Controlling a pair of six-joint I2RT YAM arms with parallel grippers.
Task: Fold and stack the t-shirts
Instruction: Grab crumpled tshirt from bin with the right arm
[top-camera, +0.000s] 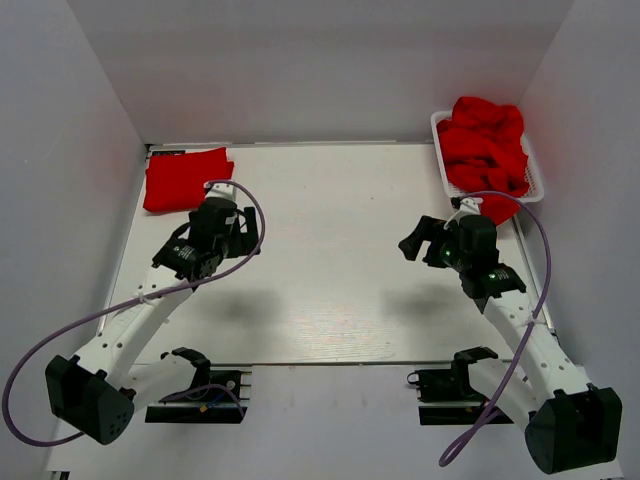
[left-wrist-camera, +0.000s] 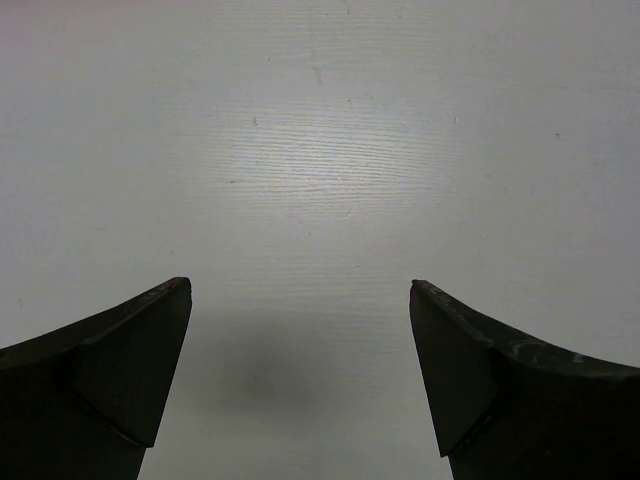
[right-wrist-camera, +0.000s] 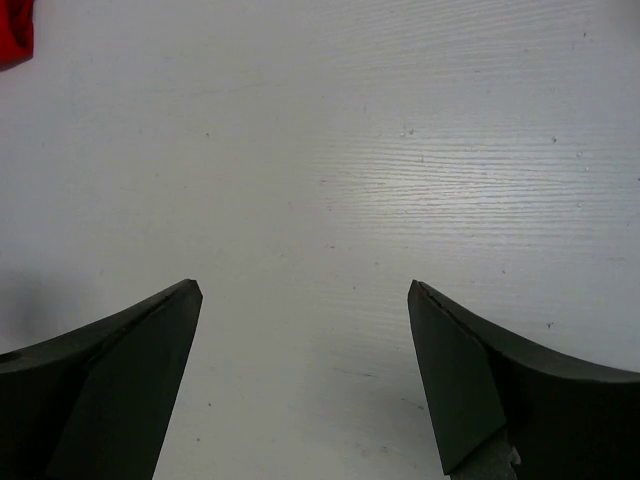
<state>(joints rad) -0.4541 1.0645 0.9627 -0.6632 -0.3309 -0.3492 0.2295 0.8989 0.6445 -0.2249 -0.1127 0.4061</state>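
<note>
Red cloth lies at both far corners of the table (top-camera: 330, 270). One folded t-shirt (top-camera: 186, 178) sits at the far left corner, just beyond my left gripper (left-wrist-camera: 300, 290). The crumpled t-shirts (top-camera: 482, 140) are heaped in the white basket (top-camera: 533, 172) at the far right corner, just past my right gripper (right-wrist-camera: 305, 290). Both grippers hang over the table's middle, fingers spread wide, touching no cloth, with white tabletop stretching between them.

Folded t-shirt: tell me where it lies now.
Top view: the folded t-shirt lies at the far-left corner of the table, just beyond the left arm, across from the basket at far right.
</note>
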